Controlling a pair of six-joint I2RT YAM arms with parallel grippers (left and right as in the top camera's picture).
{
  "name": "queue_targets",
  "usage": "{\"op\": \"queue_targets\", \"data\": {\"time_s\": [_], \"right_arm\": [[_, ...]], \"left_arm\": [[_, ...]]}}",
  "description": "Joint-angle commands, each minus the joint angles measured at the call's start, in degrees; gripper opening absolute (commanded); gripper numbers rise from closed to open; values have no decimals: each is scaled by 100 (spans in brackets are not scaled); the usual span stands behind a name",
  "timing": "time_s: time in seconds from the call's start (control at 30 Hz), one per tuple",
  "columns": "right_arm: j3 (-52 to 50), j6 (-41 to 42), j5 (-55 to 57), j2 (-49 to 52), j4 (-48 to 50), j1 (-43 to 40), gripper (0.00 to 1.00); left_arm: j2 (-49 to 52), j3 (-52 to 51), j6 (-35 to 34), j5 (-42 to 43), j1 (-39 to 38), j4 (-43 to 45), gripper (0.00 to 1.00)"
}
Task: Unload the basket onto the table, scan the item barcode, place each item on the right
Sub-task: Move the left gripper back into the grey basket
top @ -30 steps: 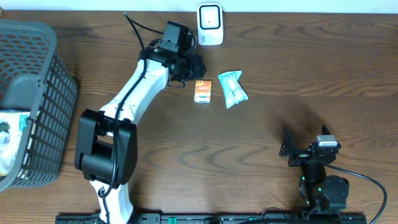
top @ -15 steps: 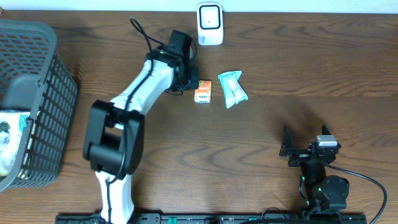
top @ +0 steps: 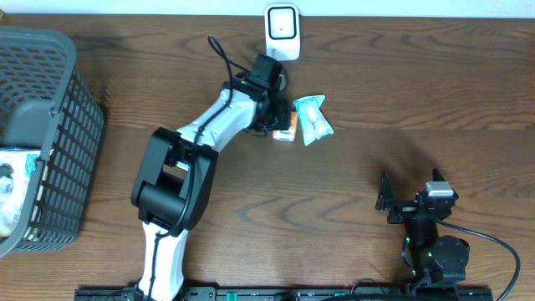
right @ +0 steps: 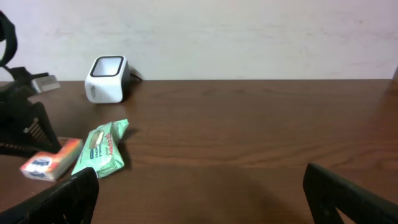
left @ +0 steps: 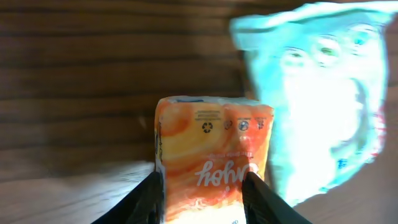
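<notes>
An orange snack packet [left: 214, 155] lies on the wooden table, partly hidden under my left gripper [top: 281, 124] in the overhead view; its right side and lower part show. In the left wrist view the gripper [left: 204, 193] is open, with its dark fingertips over the near part of the packet. A teal packet [top: 312, 119] lies just right of it. The white scanner [top: 282, 32] stands at the back edge, beyond both packets. My right gripper [top: 386, 201] rests open and empty at the front right; both packets and the scanner show far to its left [right: 51, 159].
A grey mesh basket [top: 58, 125] holding bagged goods stands at the far left. The left arm reaches diagonally from the front left to the packets. A pale wall runs behind the table's back edge.
The left arm swung right and down from beside the scanner onto the orange packet, its fingers now against it. The packet shifted slightly right, toward the teal one. The right arm has not moved.
</notes>
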Motion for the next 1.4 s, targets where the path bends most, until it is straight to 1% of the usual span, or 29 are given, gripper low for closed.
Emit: {"op": "queue_targets", "data": {"time_s": [0.0,0.17,0.27,0.33,0.47,0.6,0.7,0.8,0.87,1.0,1.07,1.17,1.2,1.23,1.37], "right_arm": [[-9,39,2,-9,-24,-35,99],[-9,39,2,-9,-24,-35,99],[-9,39,2,-9,-24,-35,99],[-9,39,2,-9,-24,-35,99],[-9,39,2,-9,-24,-35,99],[-9,39,2,-9,-24,-35,99],[-9,39,2,-9,-24,-35,99],[-9,39,2,-9,-24,-35,99],[-9,39,2,-9,-24,-35,99],[-9,39,2,-9,-24,-35,99],[-9,39,4,-9,-24,-35,99],[-9,39,2,-9,-24,-35,99],[-9,39,2,-9,-24,-35,99],[-9,39,2,-9,-24,-35,99],[-9,39,2,-9,-24,-35,99]], "left_arm": [[76,-22,-114,92,-92,66,41],[55,179,-109,356,-83,59,41],[-70,356,-83,367,-2,37,41],[-245,426,52,365,103,22,41],[-769,610,446,343,461,-195,41],[-1475,767,1102,343,940,-468,42],[-2114,776,1204,284,1397,-459,46],[-2809,796,1274,-153,1993,-450,49],[-3220,796,1521,-553,2417,-431,55],[-3825,796,2240,-1696,3379,-358,57],[-4002,796,2437,-2586,3888,-343,57],[-4079,793,2433,-3709,4588,-404,58],[-4068,785,2376,-3853,4802,-470,61],[-4054,745,2282,-3869,5018,-529,64],[-3936,398,1438,-3862,5724,-748,65]]}}
